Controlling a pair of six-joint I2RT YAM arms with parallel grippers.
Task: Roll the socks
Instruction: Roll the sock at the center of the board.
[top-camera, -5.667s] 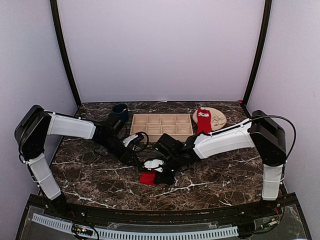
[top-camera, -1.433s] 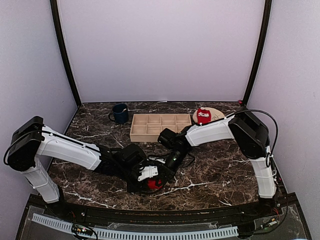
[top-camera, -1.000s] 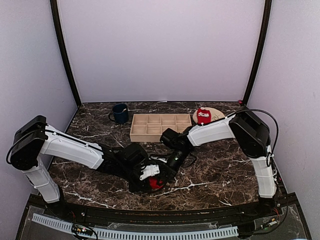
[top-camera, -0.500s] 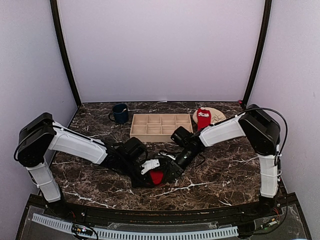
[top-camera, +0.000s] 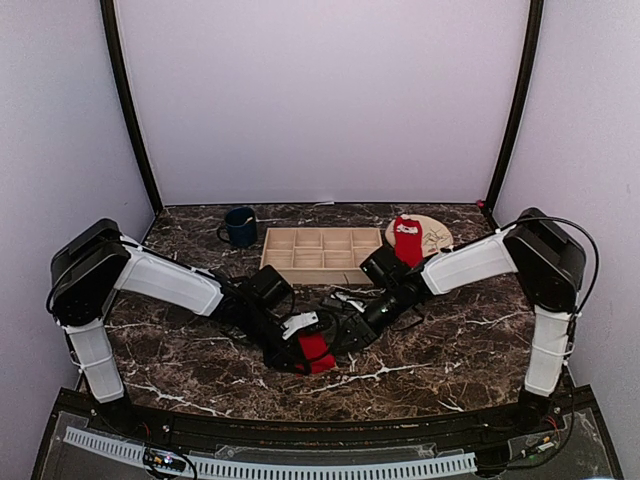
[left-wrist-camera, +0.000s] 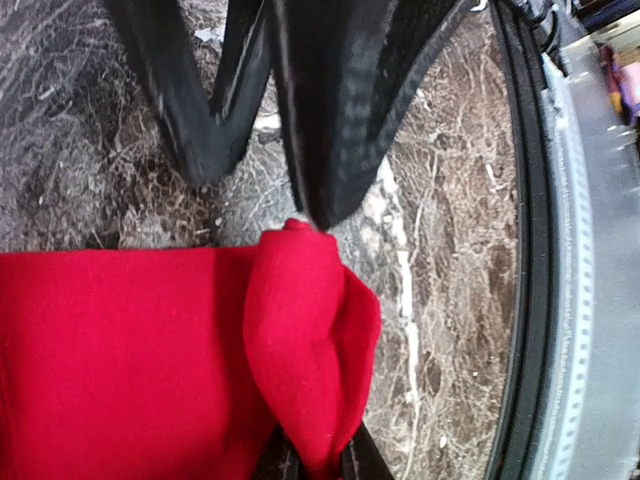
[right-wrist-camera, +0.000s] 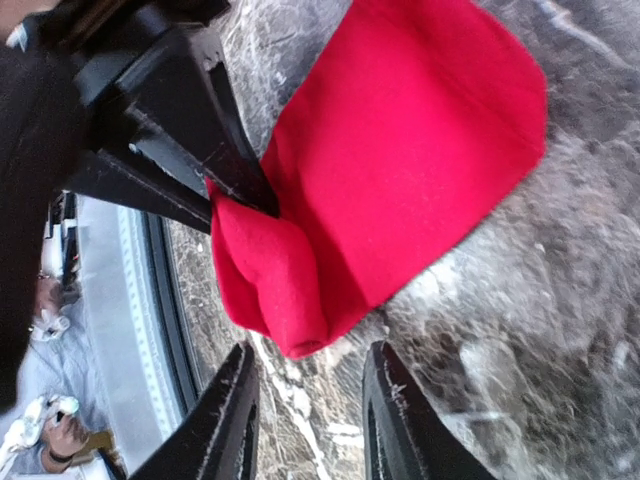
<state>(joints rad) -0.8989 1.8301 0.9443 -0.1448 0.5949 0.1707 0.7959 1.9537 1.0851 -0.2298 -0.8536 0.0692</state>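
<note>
One red sock (top-camera: 318, 352) lies partly folded on the marble table near the front middle. My left gripper (left-wrist-camera: 314, 458) is shut on a bunched fold of this sock (left-wrist-camera: 300, 340), whose flat part spreads to the left. My right gripper (right-wrist-camera: 312, 420) is open just off the fold's tip (right-wrist-camera: 290, 300), with nothing between its fingers (right-wrist-camera: 238, 415). In the top view the left gripper (top-camera: 300, 338) and right gripper (top-camera: 345, 335) meet over the sock from either side. A second red sock (top-camera: 407, 240) with white print lies across the tan plate (top-camera: 437, 236).
A wooden compartment tray (top-camera: 322, 252) stands behind the grippers. A dark blue mug (top-camera: 240, 226) stands at the back left. The table's black front rail (left-wrist-camera: 525, 300) runs close beside the held sock.
The right gripper's jaws have opened and come off the sock. Both arms have shifted a little to the right. The left gripper has closed on the sock.
</note>
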